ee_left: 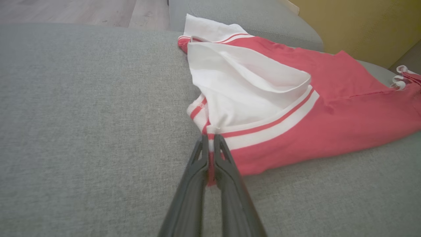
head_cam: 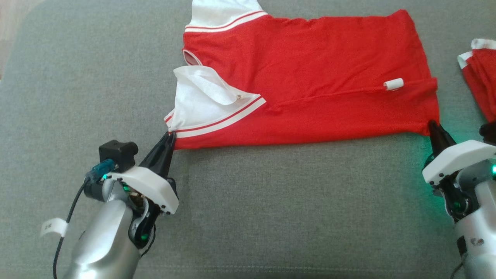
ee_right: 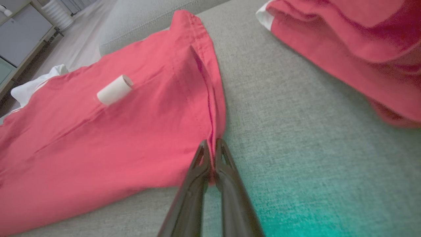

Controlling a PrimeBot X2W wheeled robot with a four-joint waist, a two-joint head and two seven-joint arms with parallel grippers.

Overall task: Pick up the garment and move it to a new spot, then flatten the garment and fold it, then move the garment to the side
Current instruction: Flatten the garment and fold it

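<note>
The garment (head_cam: 310, 77) is a red shirt with white sleeves and red-white stripes, lying spread across the grey sofa. My left gripper (head_cam: 170, 135) is shut on its near left corner by the white sleeve, with red cloth pinched between the fingers (ee_left: 210, 144). My right gripper (head_cam: 432, 126) is shut on the near right hem corner, and red fabric (ee_right: 131, 131) shows between its fingers (ee_right: 212, 144). A small white rolled tag (head_cam: 393, 84) lies on the garment near the right hem.
A second red and white garment (head_cam: 480, 77) lies bunched at the right edge, close to my right arm. The grey sofa cushion (head_cam: 271, 217) stretches in front of the shirt. A wooden floor (ee_left: 82, 11) lies beyond the sofa's far edge.
</note>
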